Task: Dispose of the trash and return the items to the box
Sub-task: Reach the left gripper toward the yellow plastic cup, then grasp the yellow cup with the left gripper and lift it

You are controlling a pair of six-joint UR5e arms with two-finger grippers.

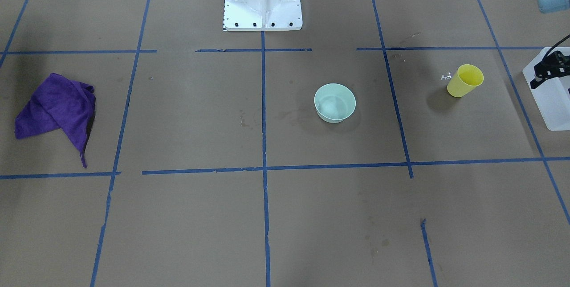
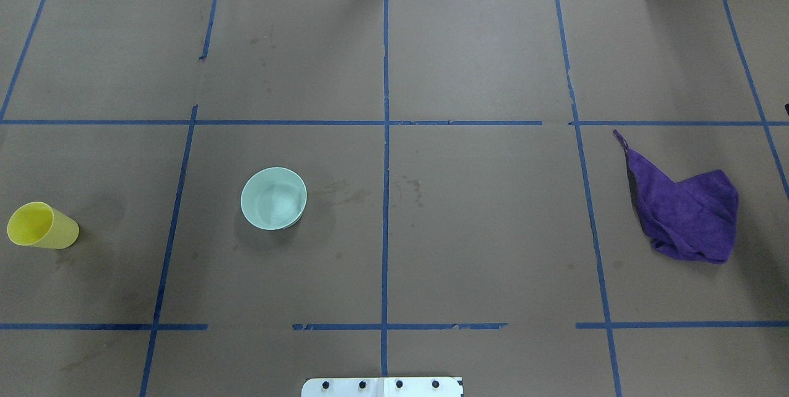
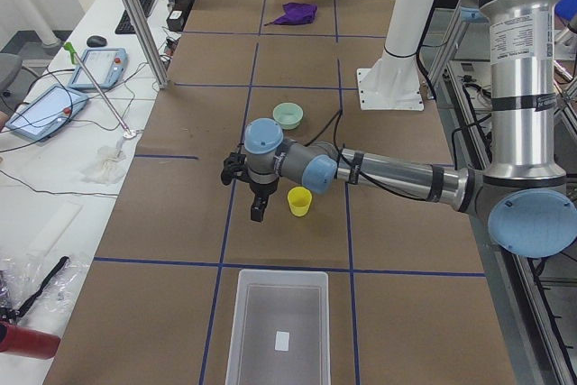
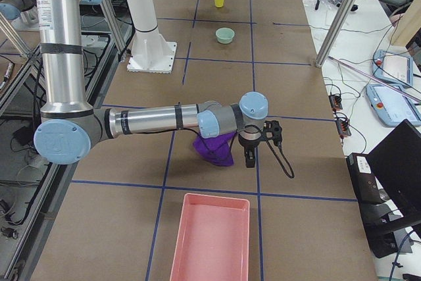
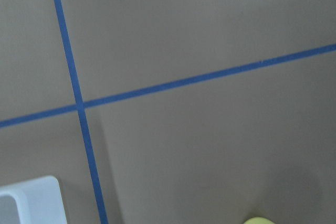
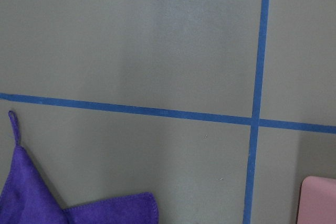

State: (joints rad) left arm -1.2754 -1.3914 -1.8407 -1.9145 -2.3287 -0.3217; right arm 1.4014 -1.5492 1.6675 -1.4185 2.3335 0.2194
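Note:
The yellow cup (image 1: 465, 80) stands upright on the table and is empty. It also shows in the overhead view (image 2: 43, 226). The mint-green bowl (image 1: 335, 102) stands upright nearer the middle (image 2: 273, 198). The frosted white box (image 3: 279, 326) sits at the table's left end, and one corner shows in the left wrist view (image 5: 31, 200). My left gripper (image 3: 258, 209) hangs above the table beside the cup, between cup and box. It is open. My right gripper (image 4: 250, 156) hangs beside the purple cloth. It is open.
A purple cloth (image 2: 690, 212) lies crumpled at the right end. A pink bin (image 4: 210, 241) sits beyond it at that end. A small shiny scrap (image 1: 445, 76) lies next to the cup. The white robot base (image 1: 262, 2) stands at mid-table edge.

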